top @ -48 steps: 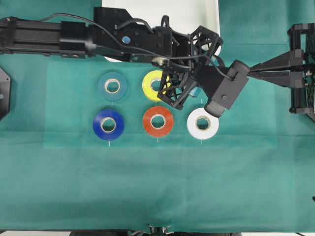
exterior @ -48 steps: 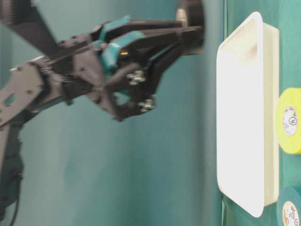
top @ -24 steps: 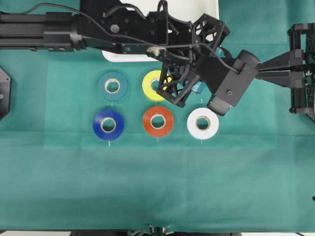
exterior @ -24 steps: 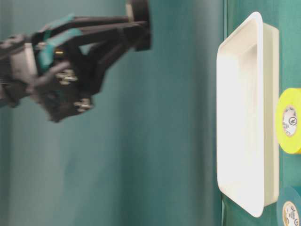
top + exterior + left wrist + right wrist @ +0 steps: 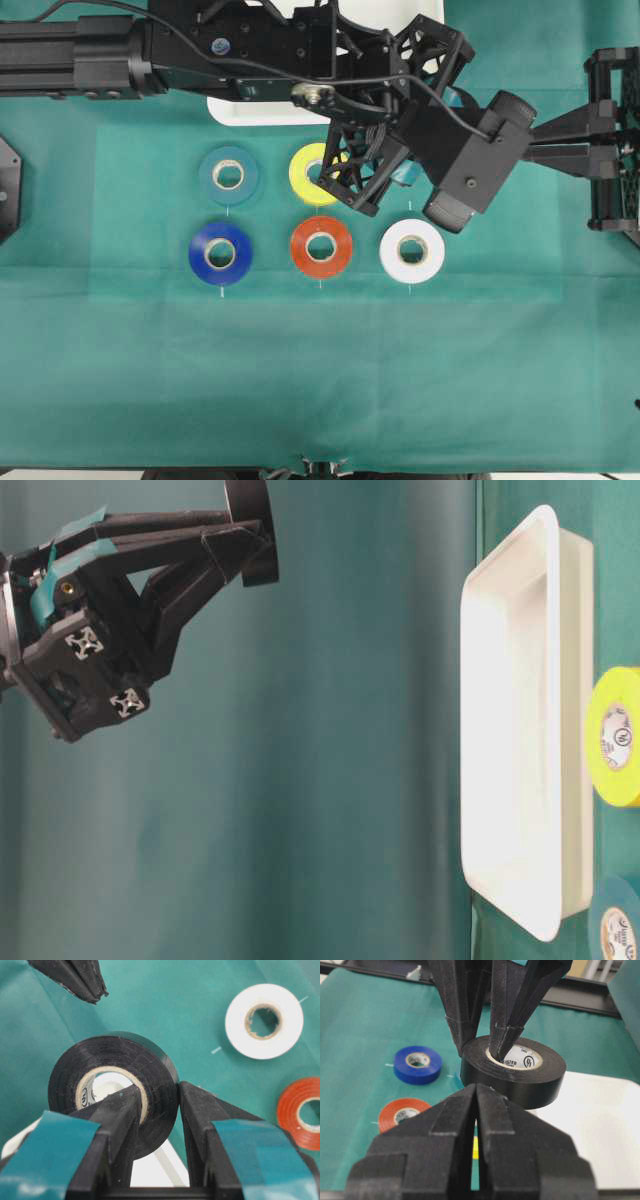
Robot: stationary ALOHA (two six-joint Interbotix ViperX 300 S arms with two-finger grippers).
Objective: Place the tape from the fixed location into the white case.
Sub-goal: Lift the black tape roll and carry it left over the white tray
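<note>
Green cloth spreads below as the left gripper (image 5: pixel 157 1110) pinches the black tape (image 5: pixel 112 1085) through its core — lifted clear, bound for the white case (image 5: pixel 520 730) — while the right gripper (image 5: pixel 475 1105) waits pressed together.

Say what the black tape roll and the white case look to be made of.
Tape: glossy black plastic film, probably vinyl, wound in fine layers on a pale cardboard-looking core with print. Case: smooth white moulded plastic, by its rounded corners and soft sheen; possibly foam.

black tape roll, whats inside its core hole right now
One finger of the left end effector sits inside the black tape roll's cardboard core; the other presses its outer wall. White case shows through the hole; the rest of it is covered.
</note>
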